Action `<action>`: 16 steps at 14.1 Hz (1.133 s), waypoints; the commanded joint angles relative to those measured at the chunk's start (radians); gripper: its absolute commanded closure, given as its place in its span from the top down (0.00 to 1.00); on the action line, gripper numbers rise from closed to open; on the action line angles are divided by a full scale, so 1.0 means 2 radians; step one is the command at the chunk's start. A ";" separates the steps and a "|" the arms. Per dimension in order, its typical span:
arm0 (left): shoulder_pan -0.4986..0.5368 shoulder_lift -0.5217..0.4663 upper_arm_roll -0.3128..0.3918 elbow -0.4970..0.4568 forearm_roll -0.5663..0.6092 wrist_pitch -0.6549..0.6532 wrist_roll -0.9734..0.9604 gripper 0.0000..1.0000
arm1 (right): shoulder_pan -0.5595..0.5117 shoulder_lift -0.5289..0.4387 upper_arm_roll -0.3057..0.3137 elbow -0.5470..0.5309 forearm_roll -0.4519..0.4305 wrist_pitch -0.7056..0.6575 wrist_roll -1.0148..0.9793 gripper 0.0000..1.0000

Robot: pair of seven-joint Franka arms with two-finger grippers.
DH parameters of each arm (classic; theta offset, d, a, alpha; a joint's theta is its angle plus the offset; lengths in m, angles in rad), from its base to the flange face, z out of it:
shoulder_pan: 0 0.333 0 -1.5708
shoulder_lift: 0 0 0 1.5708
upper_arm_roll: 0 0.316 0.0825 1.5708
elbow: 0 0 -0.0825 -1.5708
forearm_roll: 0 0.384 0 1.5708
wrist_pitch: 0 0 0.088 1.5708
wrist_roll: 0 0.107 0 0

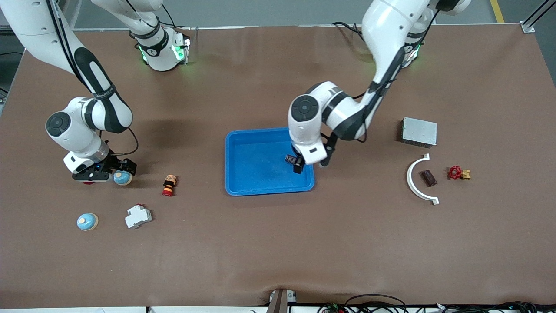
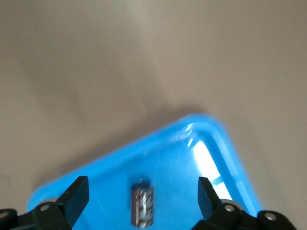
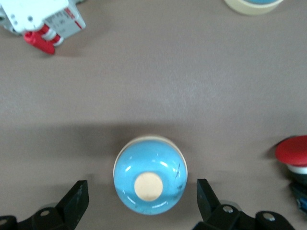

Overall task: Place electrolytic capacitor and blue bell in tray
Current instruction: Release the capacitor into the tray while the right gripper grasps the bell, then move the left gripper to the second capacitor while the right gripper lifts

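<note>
**A:** Start lowest in the front view. What's there?

**B:** A spare blue bell (image 1: 87,221), low in the frame at the right arm's end. Just beside it, toward the middle of the table, is a white circuit breaker (image 1: 138,216) with a red lever. Its label is too small to read.

**A:** Next row up?

**B:** A red-and-yellow push button (image 1: 169,185) lying on its side. Beside it is the blue bell (image 3: 149,175), dome up on the mat. The right gripper (image 3: 142,191) is down around it, fingers spread wide on either side and not touching it. A red-capped part (image 3: 293,152) sits near that bell, half under the wrist.

**A:** And the tray?

**B:** The tray (image 1: 243,174) is mid-frame. The left gripper (image 2: 143,191) hangs over the corner toward the left arm's end, fingers apart and holding nothing. The electrolytic capacitor (image 2: 142,207) shows below them, dark and on its side against the tray floor. Its printing is blurred. In the front view the gripper partly hides it.

**A:** The left arm's end?

**B:** A white curved bracket (image 1: 420,181), a small brown block (image 1: 428,178) inside its arc, and a red-handled brass valve (image 1: 458,173). Higher in the frame is a grey metal box (image 1: 418,131).
</note>
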 commanded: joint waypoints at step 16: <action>0.301 -0.021 -0.004 -0.038 0.061 -0.053 0.488 1.00 | 0.003 0.011 0.010 0.038 0.000 -0.037 0.018 0.00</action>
